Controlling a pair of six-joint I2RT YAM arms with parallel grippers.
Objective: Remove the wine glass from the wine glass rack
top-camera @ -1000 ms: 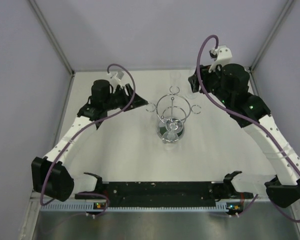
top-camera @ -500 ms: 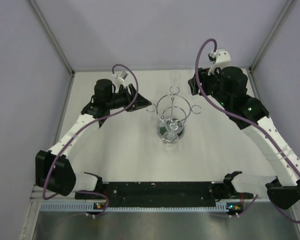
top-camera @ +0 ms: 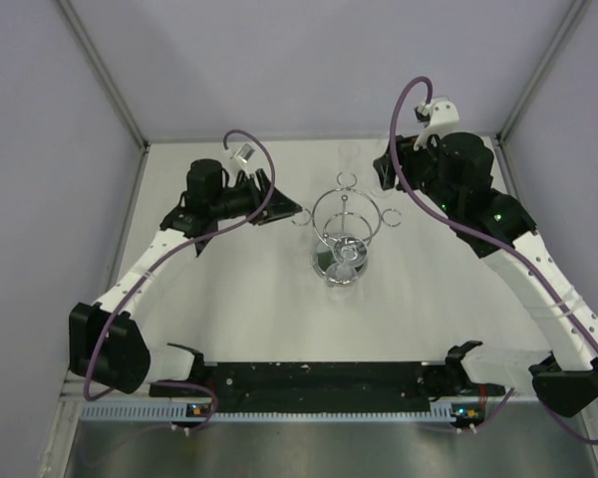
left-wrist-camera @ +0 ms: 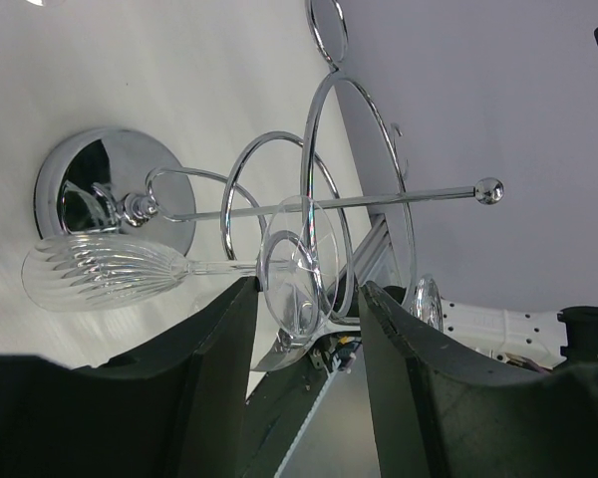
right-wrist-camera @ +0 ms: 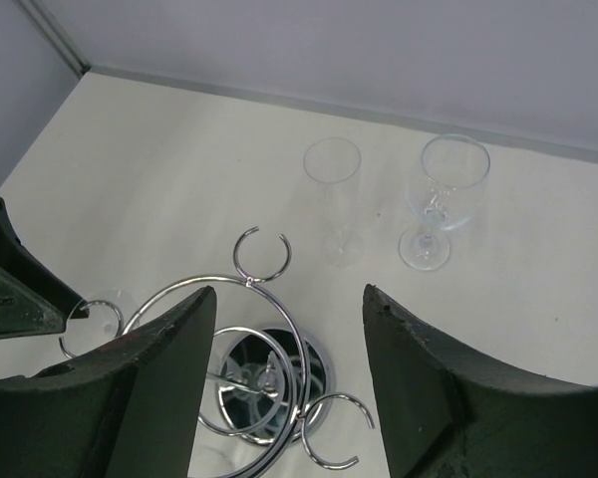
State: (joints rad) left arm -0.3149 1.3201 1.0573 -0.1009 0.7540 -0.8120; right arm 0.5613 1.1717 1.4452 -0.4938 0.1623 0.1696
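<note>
wine glass rack [top-camera: 346, 231] stands approx mid-worktop, slightly twd the far edge. Its mirrored base [left-wrist-camera: 85, 189] sits flat on the worktop [top-camera: 259, 309], post upright.

wine glass [left-wrist-camera: 105, 271] is on the rack. It hangs inverted by its foot in a side loop [right-wrist-camera: 88, 321] on the rack's left-edge side. Ribbed bowl is low, near the base, mouth down, nothing in it.

L gripper [left-wrist-camera: 309, 297]: jaws spread, level w/ the glass foot. In the L wrist view the foot sits btwn the two fingers [left-wrist-camera: 224, 368] w/ a gap each side, no contact seen. In the top view the gripper tip is just beside that loop, on its left-edge side.

R gripper [right-wrist-camera: 289, 294]: jaws spread, nothing btwn them. It hovers above the rack's far-right side, off to the far-right of the big hoop [right-wrist-camera: 179, 299]. Can't tell clearance to the wire.

Two other glasses stand upright near the far edge, behind the rack:
- narrow flute [right-wrist-camera: 333, 199]
- stemmed glass [right-wrist-camera: 444, 194], just beside the flute twd the right edge, not touching it

Both are empty.
</note>
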